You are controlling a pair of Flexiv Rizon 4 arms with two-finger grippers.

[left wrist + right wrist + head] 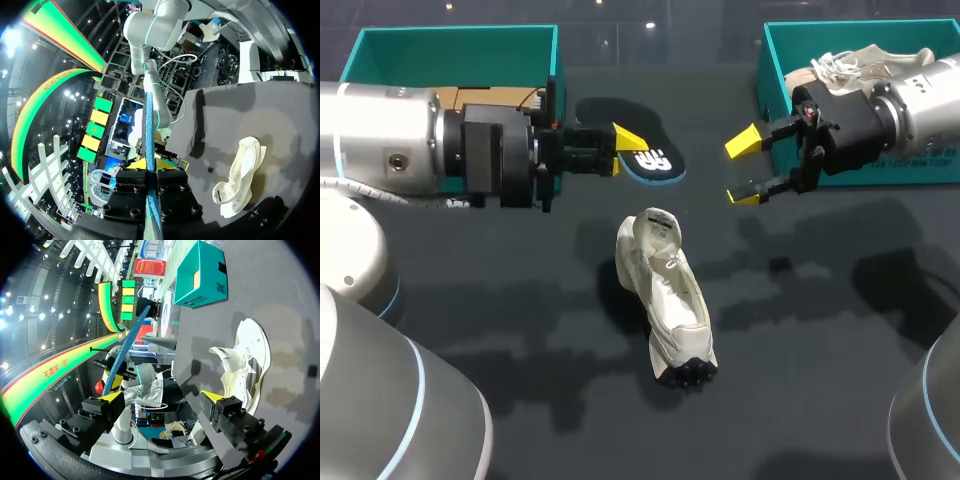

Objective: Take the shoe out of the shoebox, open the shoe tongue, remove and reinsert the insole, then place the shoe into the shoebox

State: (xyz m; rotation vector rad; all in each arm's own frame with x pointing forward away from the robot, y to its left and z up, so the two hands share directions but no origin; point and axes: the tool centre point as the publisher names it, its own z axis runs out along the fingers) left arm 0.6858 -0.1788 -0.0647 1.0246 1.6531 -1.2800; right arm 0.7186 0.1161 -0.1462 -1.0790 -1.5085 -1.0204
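- Left gripper [626, 148]: jaws clamped on one end of the insole [655, 162]. It looks thin, light and floppy, but the free end stays straight.
- Right gripper [744, 167]: jaws apart and empty, at the shoe's 2 o'clock.
- Shoe [668, 298]: lies on the table [820, 350], with the insole at its 12 o'clock. The upper looks soft, so steady it at the stiffer heel.

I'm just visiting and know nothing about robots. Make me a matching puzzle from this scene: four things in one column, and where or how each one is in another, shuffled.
Things
1. insole
2. white shoe
3. right gripper
4. right teal box

Places or states
A. holds a different, beige shoe
B. clamped in the left gripper
C. lying on the dark table
D. open, holding nothing

Pairs: 1-B, 2-C, 3-D, 4-A
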